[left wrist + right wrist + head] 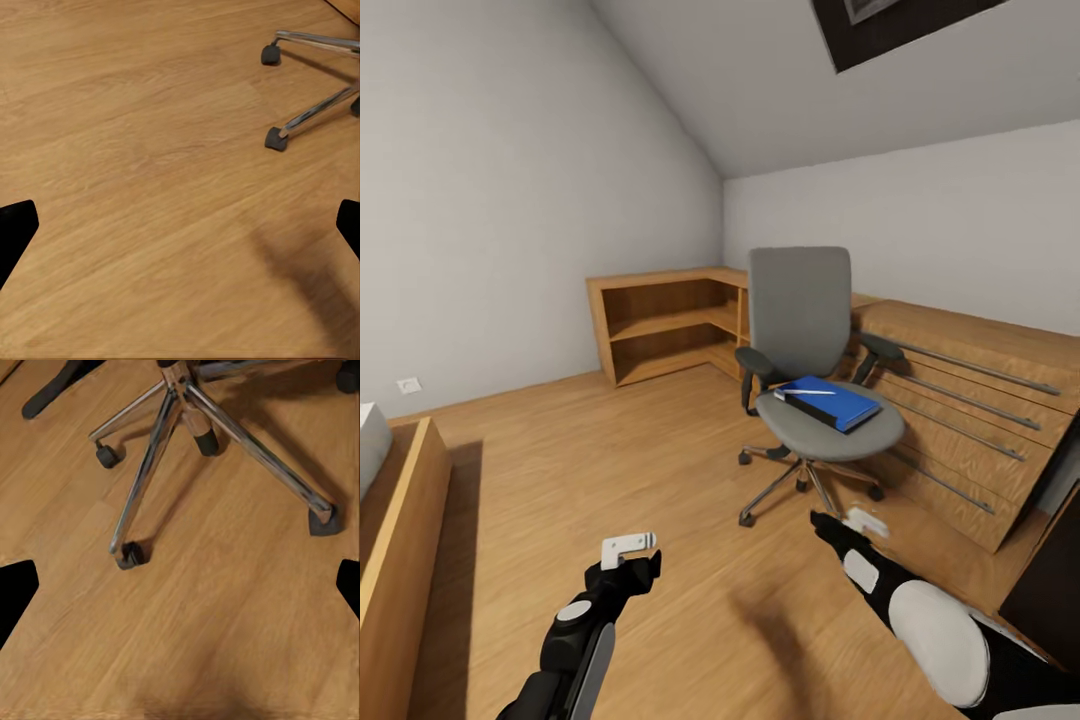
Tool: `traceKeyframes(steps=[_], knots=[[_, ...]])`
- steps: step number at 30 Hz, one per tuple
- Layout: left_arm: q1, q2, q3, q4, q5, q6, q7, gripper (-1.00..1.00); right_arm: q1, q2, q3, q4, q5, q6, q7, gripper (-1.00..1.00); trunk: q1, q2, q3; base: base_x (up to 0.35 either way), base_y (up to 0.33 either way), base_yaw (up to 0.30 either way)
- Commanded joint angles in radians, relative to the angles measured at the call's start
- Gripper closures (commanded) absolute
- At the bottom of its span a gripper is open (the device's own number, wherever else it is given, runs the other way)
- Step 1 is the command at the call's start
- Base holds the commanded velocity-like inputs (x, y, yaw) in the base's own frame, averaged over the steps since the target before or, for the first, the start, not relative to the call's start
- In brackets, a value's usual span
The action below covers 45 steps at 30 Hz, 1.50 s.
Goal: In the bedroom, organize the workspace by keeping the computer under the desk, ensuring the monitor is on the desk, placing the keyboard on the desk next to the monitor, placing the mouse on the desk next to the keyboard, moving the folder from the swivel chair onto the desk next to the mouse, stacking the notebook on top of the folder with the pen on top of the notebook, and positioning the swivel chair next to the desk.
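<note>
Room: attic bedroom with sloped white walls, a dark skylight (890,25) overhead and a light wood floor (610,440).
Swivel chair (805,340): grey seat and back, black armrests, chrome star base on black casters — standing on the floor ahead of both grippers, nearer the right one.
Folder (838,402): bright blue, lying flat on the chair seat, beyond and above the right fingertips.
Notebook (794,391): only a dark strip shows along the folder's near-left edge; whether it lies on or under the folder I cannot tell.
Pen (808,392): thin and white, lying across the folder's top.
Left gripper (628,548): empty, held over bare floor; in the left wrist view its dark fingertips (16,229) sit at opposite edges — spread wide, two chair casters beyond them.
Right gripper (860,522): empty, low over the floor just short of the chair base; in the right wrist view the fingertips (18,585) are spread wide, the chrome legs (172,435) fanning out ahead of them.
Shelving (665,325): open wooden corner unit against the far wall, behind the chair.
Drawer cabinet (970,420): light wood with long metal bar handles, beyond the right gripper, beside the chair.
</note>
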Motion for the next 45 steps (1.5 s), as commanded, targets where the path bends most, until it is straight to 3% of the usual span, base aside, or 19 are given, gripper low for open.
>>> traceKeyframes(steps=[1,4,8,10,11,13,17,18,20,21,26,28,39,41,42,45], knots=[[0.000,0.000,-0.002,0.000,0.007,0.004,0.008,-1.00,0.011,0.000,-0.006,0.016,0.016,-0.030,0.004,-1.00,-0.004,0.007,0.002,0.000,0.000,0.000],[0.000,0.001,-0.003,0.008,0.008,0.004,0.005,-1.00,0.093,0.001,-0.005,0.058,0.105,-0.174,-0.007,-1.00,-0.016,0.028,0.012,0.000,0.000,0.000],[0.013,0.003,-0.003,0.046,0.006,0.003,0.006,-1.00,0.176,0.002,-0.004,0.073,0.205,-0.288,-0.019,-1.00,-0.031,0.056,0.024,0.000,0.000,0.000],[0.045,0.009,-0.003,0.079,0.005,0.001,0.008,-1.00,0.241,0.002,-0.004,0.077,0.282,-0.341,-0.022,-1.00,-0.039,0.070,0.031,0.000,0.000,0.000],[0.074,0.023,-0.004,0.099,0.004,-0.003,0.017,-1.00,0.297,-0.001,-0.004,0.078,0.343,-0.375,-0.023,-1.00,-0.043,0.077,0.034,0.000,0.000,0.000],[0.118,0.035,-0.005,0.113,0.004,-0.043,0.050,-1.00,0.352,-0.005,-0.005,0.079,0.392,-0.416,-0.023,-1.00,-0.050,0.091,0.040,0.000,0.000,0.000],[0.166,0.042,-0.005,0.149,0.005,-0.178,0.094,-1.00,0.383,-0.006,-0.005,0.082,0.418,-0.463,-0.024,-1.00,-0.066,0.119,0.053,0.000,0.000,0.000],[0.183,0.045,-0.006,0.261,0.002,-0.361,0.113,-1.00,0.392,0.003,-0.004,0.083,0.428,-0.481,-0.021,-1.00,-0.069,0.126,0.056,0.000,0.000,0.000],[0.185,0.045,-0.007,0.281,0.002,-0.408,0.116,-1.00,0.393,0.007,-0.005,0.083,0.428,-0.484,-0.022,-1.00,-0.077,0.140,0.062,0.000,0.000,0.000],[0.186,0.045,-0.006,0.293,0.002,-0.439,0.160,-1.00,0.395,0.011,-0.005,0.084,0.428,-0.487,-0.024,-1.00,-0.081,0.147,0.065,0.000,0.000,0.000],[0.186,0.039,-0.017,0.299,0.004,-0.442,0.325,-1.00,0.395,0.013,-0.005,0.085,0.427,-0.486,-0.025,-1.00,-0.100,0.182,0.081,0.000,0.000,-0.012],[0.186,0.039,-0.022,0.313,0.004,-0.442,0.336,-1.00,0.395,0.012,-0.005,0.086,0.426,-0.485,-0.026,-1.00,-0.108,0.196,0.087,0.000,0.000,-0.138],[0.187,0.043,-0.028,0.442,0.007,-0.442,0.340,-1.00,0.395,0.007,-0.008,0.085,0.420,-0.477,-0.024,-1.00,-0.150,0.273,0.121,0.000,0.000,-0.243],[0.186,0.043,-0.028,0.497,0.008,-0.442,0.337,-1.00,0.395,0.006,-0.009,0.083,0.415,-0.479,-0.024,-1.00,-0.158,0.287,0.128,0.000,0.000,-0.265],[0.179,0.044,-0.028,0.574,0.010,-0.441,0.321,-1.00,0.395,0.004,-0.009,0.081,0.409,-0.481,-0.024,-1.00,-0.161,0.294,0.131,0.000,0.000,-0.266],[0.106,0.048,-0.026,0.729,0.018,-0.441,0.249,-1.00,0.395,0.005,-0.010,0.079,0.404,-0.483,-0.024,-1.00,-0.173,0.315,0.140,0.000,0.000,-0.266]])
